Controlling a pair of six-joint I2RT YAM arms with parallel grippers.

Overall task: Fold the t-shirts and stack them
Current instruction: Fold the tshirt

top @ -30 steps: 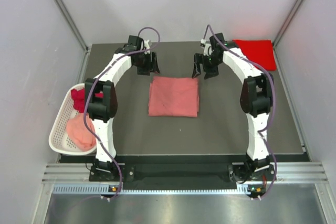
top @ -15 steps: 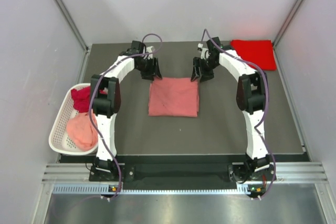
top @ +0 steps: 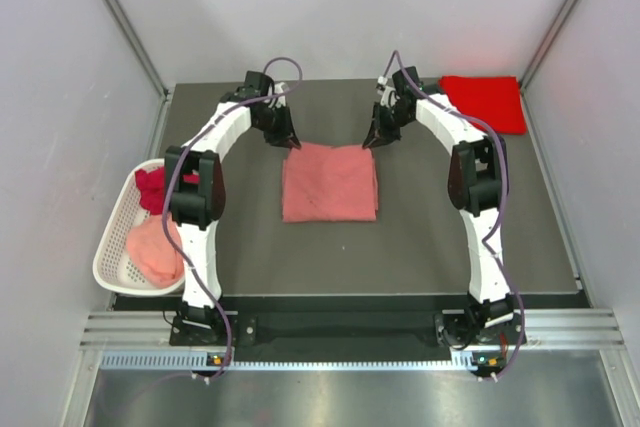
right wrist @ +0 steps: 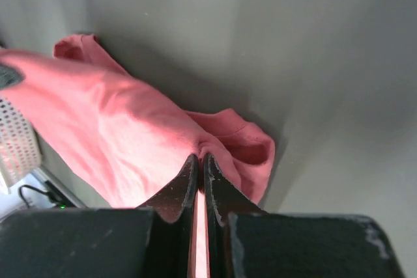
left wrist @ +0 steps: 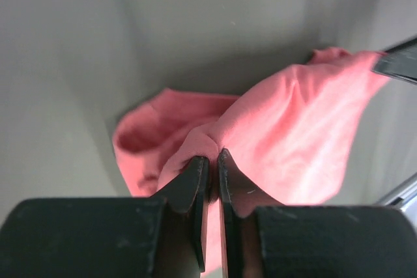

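The salmon pink t-shirt [top: 330,187] is laid flat, longer side left to right. Its far corners are pinched tight by the left end effector [left wrist: 212,159] and right end effector [right wrist: 198,159].

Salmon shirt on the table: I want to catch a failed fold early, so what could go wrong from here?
1. The left tool and right tool each pinch only a small pucker at a far corner of the salmon shirt; either could slip when lifted.
2. The shirt lies folded in layers; a pinch might catch only the top layer, so the fold may open.
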